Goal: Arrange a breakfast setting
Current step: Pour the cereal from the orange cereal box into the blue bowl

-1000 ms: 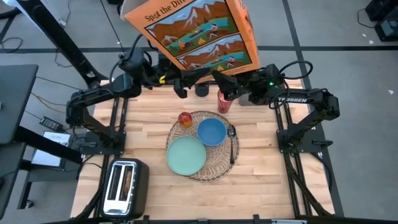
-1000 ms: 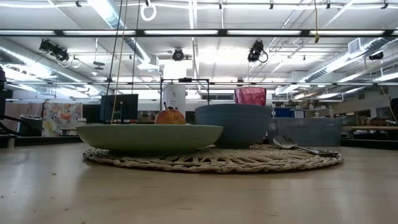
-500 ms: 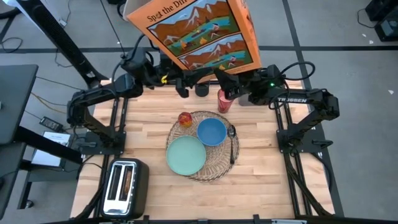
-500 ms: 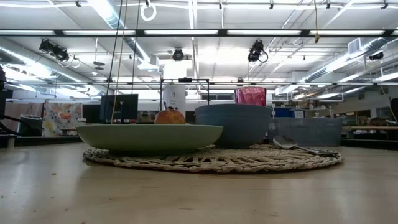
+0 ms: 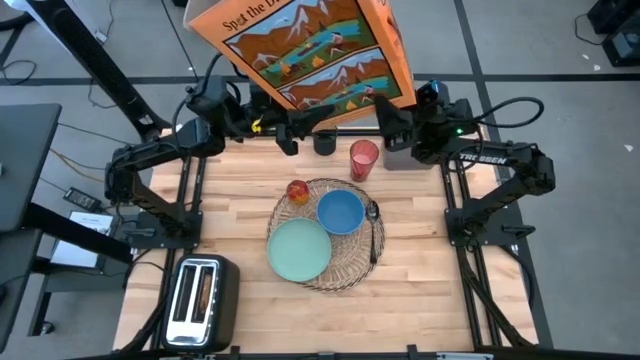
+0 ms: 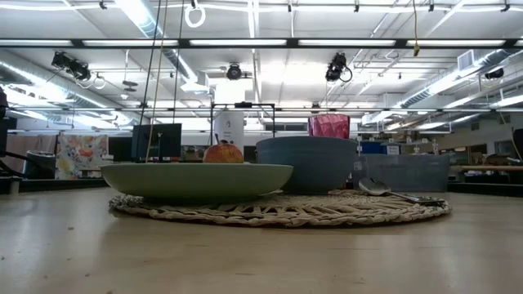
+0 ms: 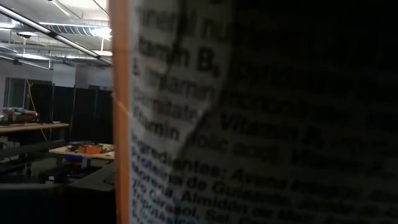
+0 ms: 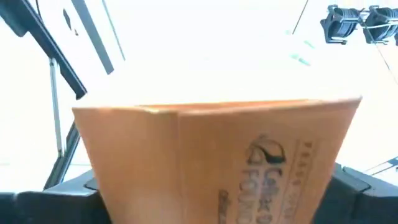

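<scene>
At cereal box [image 5: 305, 50], left claw [image 5: 305, 130] in plain view

overhead, table-level, two wrist views

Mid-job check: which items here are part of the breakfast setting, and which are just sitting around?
Setting: wicker placemat, teal plate, blue bowl, red cup, spoon, apple, cereal box.
Lying about: silver toaster.

A: What do the arms look like?
B: The left arm [image 5: 160, 160] and the right arm [image 5: 500, 165] are both matte black with boxy links, and black cables loop over them.
A: Any markings?
B: The right arm carries white lettering and a small green light.
</scene>
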Robot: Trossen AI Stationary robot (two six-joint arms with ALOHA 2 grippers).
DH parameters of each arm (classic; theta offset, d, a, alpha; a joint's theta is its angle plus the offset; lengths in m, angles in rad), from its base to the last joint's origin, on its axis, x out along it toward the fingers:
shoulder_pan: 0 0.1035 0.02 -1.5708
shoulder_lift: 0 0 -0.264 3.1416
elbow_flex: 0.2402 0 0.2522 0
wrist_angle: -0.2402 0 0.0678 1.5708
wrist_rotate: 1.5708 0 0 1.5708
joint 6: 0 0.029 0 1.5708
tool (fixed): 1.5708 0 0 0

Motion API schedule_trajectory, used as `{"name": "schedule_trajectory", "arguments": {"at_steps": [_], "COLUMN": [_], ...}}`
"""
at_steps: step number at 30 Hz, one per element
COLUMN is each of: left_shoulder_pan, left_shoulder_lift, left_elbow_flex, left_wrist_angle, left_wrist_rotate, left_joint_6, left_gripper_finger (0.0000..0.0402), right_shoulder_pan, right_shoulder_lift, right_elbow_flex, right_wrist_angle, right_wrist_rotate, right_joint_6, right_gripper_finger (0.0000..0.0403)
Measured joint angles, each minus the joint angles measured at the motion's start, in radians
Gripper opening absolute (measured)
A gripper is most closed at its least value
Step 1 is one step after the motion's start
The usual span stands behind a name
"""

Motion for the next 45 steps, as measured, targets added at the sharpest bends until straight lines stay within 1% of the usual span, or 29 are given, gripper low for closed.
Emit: {"name": "schedule_trajectory", "arguments": {"at_steps": [5, 12, 18, 23, 29, 32, 34, 37, 41, 45], "left_shoulder_pan": [0.003, 0.003, 0.003, 0.003, 0.002, 0.001, 0.001, -0.002, -0.002, -0.002], "left_shoulder_lift": [0.000, 0.000, -0.005, -0.044, -0.144, -0.202, -0.243, -0.304, -0.381, -0.427], "left_elbow_flex": [0.000, 0.002, 0.003, 0.002, 0.002, 0.002, 0.001, 0.002, 0.002, 0.002], "left_wrist_angle": [-0.004, -0.025, -0.057, -0.168, -0.362, -0.468, -0.544, -0.656, -0.782, -0.844], "left_wrist_rotate": [0.000, -0.004, -0.007, -0.012, -0.010, -0.019, -0.033, -0.070, -0.105, -0.106], "left_joint_6": [0.003, 0.029, 0.038, 0.085, 0.108, 0.111, 0.116, 0.108, 0.079, 0.063], "left_gripper_finger": [0.0286, 0.0290, 0.0324, 0.0348, 0.0352, 0.0352, 0.0352, 0.0352, 0.0353, 0.0353], "right_shoulder_pan": [-0.004, -0.004, -0.004, -0.004, -0.017, -0.022, -0.023, -0.025, -0.035, -0.042], "right_shoulder_lift": [-0.005, -0.002, -0.001, -0.007, -0.016, -0.023, -0.027, -0.045, -0.102, -0.180], "right_elbow_flex": [0.000, 0.000, -0.002, -0.002, -0.003, -0.003, -0.003, -0.004, -0.053, -0.133], "right_wrist_angle": [0.000, 0.001, -0.003, -0.014, -0.023, -0.028, -0.027, -0.077, -0.156, -0.186], "right_wrist_rotate": [-0.001, -0.005, 0.017, 0.024, -0.009, -0.010, -0.011, -0.015, -0.030, -0.021], "right_joint_6": [-0.001, -0.008, -0.017, -0.027, -0.003, 0.005, 0.006, 0.016, 0.029, 0.062], "right_gripper_finger": [0.0317, 0.0252, 0.0251, 0.0250, 0.0250, 0.0250, 0.0250, 0.0250, 0.0250, 0.0249]}}
